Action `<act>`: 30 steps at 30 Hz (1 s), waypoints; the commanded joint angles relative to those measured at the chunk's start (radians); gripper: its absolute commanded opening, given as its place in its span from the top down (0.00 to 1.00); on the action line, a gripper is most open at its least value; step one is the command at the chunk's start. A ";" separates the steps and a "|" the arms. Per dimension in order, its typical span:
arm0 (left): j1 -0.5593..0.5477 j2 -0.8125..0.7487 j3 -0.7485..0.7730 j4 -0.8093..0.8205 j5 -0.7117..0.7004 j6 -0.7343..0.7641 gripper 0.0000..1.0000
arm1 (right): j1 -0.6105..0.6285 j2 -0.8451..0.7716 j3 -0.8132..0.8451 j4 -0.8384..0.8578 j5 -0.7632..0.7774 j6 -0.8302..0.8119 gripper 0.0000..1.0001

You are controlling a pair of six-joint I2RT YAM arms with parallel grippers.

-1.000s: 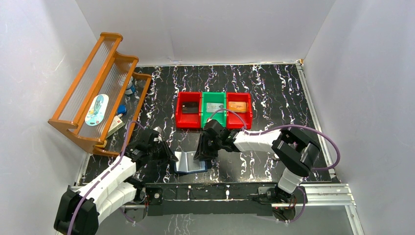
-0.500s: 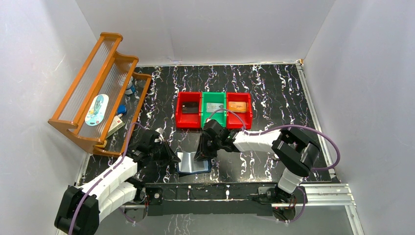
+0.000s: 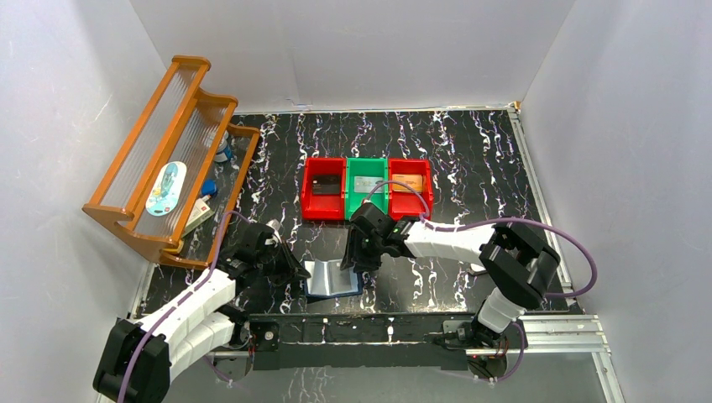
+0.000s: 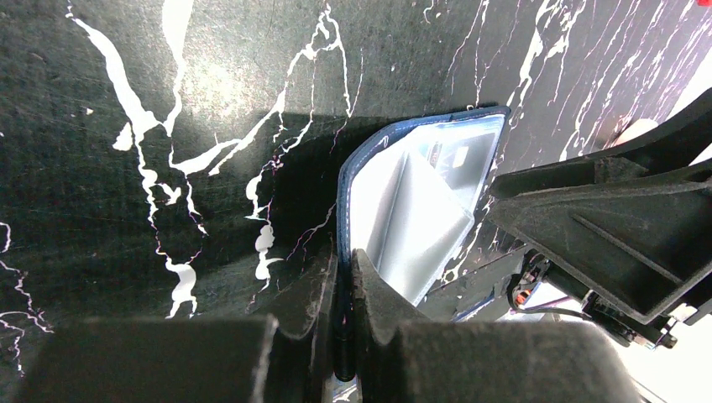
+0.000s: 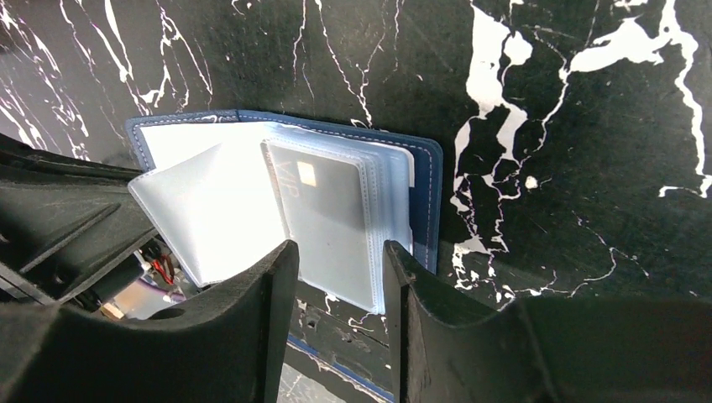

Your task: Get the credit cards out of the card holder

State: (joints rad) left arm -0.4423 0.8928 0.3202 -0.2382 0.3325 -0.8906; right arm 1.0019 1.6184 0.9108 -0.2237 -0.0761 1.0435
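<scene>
The navy card holder point(image 3: 332, 280) lies open near the table's front edge, its pale clear sleeves fanned upward. My left gripper point(image 3: 295, 273) is shut on the holder's left cover edge; in the left wrist view the fingers point(image 4: 323, 281) pinch the blue stitched rim of the card holder point(image 4: 420, 197). My right gripper point(image 3: 357, 262) stands open over the holder's right half. In the right wrist view the right gripper point(image 5: 340, 256) straddles the lower edge of the sleeves without gripping. A greyish credit card point(image 5: 323, 210) marked VIP sits inside the top sleeve. A black credit card point(image 3: 325, 181) lies in the left red bin.
Three bins stand in a row behind the holder: a red bin point(image 3: 312, 201), a green bin point(image 3: 367, 160) with a silver-grey card, and a red bin point(image 3: 426, 189) with an orange card. A wooden rack point(image 3: 168, 143) leans at the left wall. The metal rail point(image 3: 378, 327) runs along the front.
My left gripper has closed on the holder's left cover. The right jaws narrowed, then spread again, and the right arm shifted slightly right. The holder shifted slightly right.
</scene>
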 commanded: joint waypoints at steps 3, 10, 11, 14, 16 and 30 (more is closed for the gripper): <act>-0.003 -0.015 -0.019 -0.001 0.023 -0.002 1.00 | 0.003 -0.001 0.028 0.010 -0.012 -0.010 0.49; -0.003 -0.019 -0.024 0.006 0.026 -0.008 1.00 | 0.003 -0.001 0.025 0.029 -0.026 -0.010 0.51; -0.003 -0.020 -0.024 0.007 0.026 -0.007 1.00 | 0.002 -0.001 0.025 0.026 -0.021 -0.009 0.51; -0.003 -0.020 -0.023 0.008 0.026 -0.005 1.00 | 0.003 0.011 0.027 0.019 -0.020 -0.008 0.51; -0.003 -0.021 -0.024 0.009 0.026 -0.006 1.00 | 0.002 0.027 0.027 0.020 -0.030 -0.005 0.51; -0.004 -0.019 -0.031 0.022 0.035 -0.005 1.00 | 0.003 0.011 0.025 0.078 -0.060 -0.019 0.64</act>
State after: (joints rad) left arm -0.4423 0.8864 0.3016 -0.2165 0.3374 -0.8944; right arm 1.0016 1.6577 0.9108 -0.1970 -0.1284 1.0393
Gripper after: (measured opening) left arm 0.052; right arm 0.377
